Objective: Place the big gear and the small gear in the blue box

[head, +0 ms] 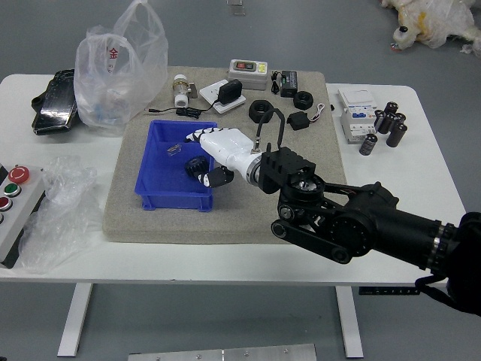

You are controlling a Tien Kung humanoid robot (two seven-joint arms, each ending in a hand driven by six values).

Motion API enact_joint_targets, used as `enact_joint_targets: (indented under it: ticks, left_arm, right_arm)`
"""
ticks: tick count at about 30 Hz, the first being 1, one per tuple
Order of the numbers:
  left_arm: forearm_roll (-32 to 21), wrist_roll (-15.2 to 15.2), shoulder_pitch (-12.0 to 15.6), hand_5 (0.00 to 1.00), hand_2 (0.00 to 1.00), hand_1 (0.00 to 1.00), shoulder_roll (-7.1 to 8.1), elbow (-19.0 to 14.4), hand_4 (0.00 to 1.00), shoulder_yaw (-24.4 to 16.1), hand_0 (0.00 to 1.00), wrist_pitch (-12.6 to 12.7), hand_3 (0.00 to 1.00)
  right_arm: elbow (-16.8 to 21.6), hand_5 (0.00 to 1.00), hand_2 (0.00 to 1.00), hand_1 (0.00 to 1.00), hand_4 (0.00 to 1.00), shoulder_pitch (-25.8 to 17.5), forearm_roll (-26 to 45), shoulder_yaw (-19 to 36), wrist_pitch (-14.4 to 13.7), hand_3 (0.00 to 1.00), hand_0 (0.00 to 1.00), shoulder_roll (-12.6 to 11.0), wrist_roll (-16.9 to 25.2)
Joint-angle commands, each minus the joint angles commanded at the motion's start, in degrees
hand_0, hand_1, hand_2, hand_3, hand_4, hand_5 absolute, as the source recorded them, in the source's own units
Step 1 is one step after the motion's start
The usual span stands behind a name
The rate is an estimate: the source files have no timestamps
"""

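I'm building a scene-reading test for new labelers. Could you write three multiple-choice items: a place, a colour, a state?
1. The dark gear is:
A) on the plastic bag
B) in the blue box
C) on the floor

2. The largest button at left is:
A) red
B) yellow
C) white

3. The right hand is:
A) a closed fist
B) gripping a charger
C) open

1 B: the box's walls surround it.
2 A: its round cap is red.
3 C: thumb and fingers stand apart.
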Motion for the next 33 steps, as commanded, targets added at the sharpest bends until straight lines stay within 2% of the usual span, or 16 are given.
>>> enact_joint_targets:
  ticks: [4,5,8,10,11,14,21,33]
  left_arm:
    - [-0.2,-0.1,0.1,0.346,0.558,0.523,-0.07,0.0,0.671,0.1,0.65,0.0,0.705]
    - [-0.3,-0.1,0.1,0.346,0.558,0.524,-0.1,0.0,0.671,0.2,0.65,0.1,0.705]
    - [-0.7,-0.3,0.1,0.346,0.558,0.524,-0.19,0.1,0.671,0.5,0.65,0.1,0.705]
    - [-0.9,-0.3,0.2,0.346,0.558,0.524,-0.22,0.1,0.671,0.5,0.65,0.2,0.705]
    - [-0.9,-0.3,0.3,0.345,0.558,0.523,-0.22,0.1,0.671,0.5,0.65,0.2,0.705]
    - [-0.7,-0.2,0.4,0.345,0.558,0.523,-0.17,0.0,0.671,0.3,0.65,0.2,0.705]
    - [-0.7,-0.3,0.2,0.346,0.558,0.524,-0.21,0.1,0.671,0.4,0.65,0.2,0.705]
    - [-0.1,0.0,0.1,0.346,0.558,0.524,-0.18,0.0,0.671,0.0,0.65,0.1,0.705]
  right_arm:
    - [0.2,0.25,0.946,0.937,0.665,-1.1,-0.7,2.9,-1.1,0.924,0.879,-1.3,0.1]
    - [0.3,0.241,0.88,0.861,0.666,-1.7,-1.0,4.0,-1.8,0.883,0.806,-1.8,0.2]
    - [0.1,0.241,0.88,0.861,0.666,-4.0,-1.8,7.9,-3.6,0.883,0.806,-4.1,0.0]
    - [-0.4,0.241,0.88,0.861,0.666,-5.2,-1.9,10.3,-4.0,0.883,0.806,-5.6,-0.6]
    - [-0.7,0.242,0.846,0.808,0.672,-5.7,-1.9,11.4,-4.0,0.856,0.722,-6.3,-0.9]
    - [-2.4,0.242,0.846,0.808,0.672,-6.6,-1.1,12.3,-3.4,0.856,0.722,-7.2,-1.8]
    - [-6.7,0.246,0.839,0.799,0.673,-7.1,1.5,10.4,-2.5,0.858,0.708,-5.8,-2.4]
    - [-10.4,0.255,0.815,0.778,0.677,-5.5,5.7,5.1,-2.1,0.841,0.675,-4.2,-2.2]
